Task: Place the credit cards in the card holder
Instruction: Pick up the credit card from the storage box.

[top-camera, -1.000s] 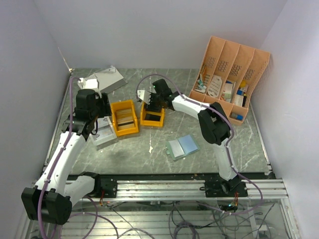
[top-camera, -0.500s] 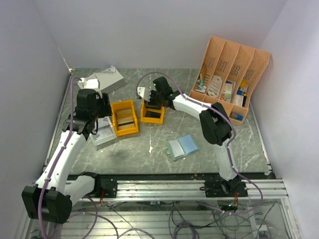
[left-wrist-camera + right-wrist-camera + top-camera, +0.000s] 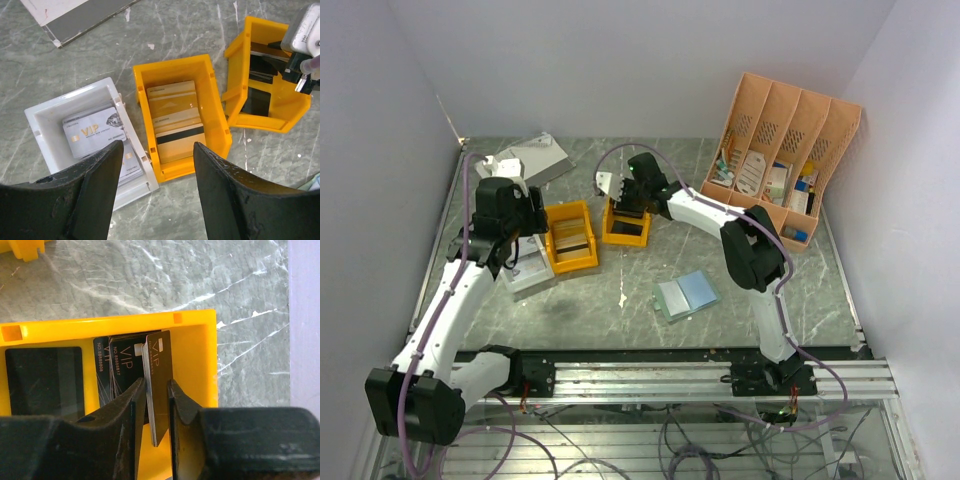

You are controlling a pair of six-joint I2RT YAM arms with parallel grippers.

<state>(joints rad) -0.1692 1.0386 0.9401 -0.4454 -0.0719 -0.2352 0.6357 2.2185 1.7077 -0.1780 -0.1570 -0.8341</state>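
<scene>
Right gripper (image 3: 156, 390) is closing on black VIP cards (image 3: 157, 355) edge-on in the yellow bin (image 3: 210, 365); neighbouring cards (image 3: 120, 367) could cling and lift too.

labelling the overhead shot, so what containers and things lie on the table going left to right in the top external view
white bin → large yellow bin → small yellow bin → card holder → peach desk organiser
</scene>
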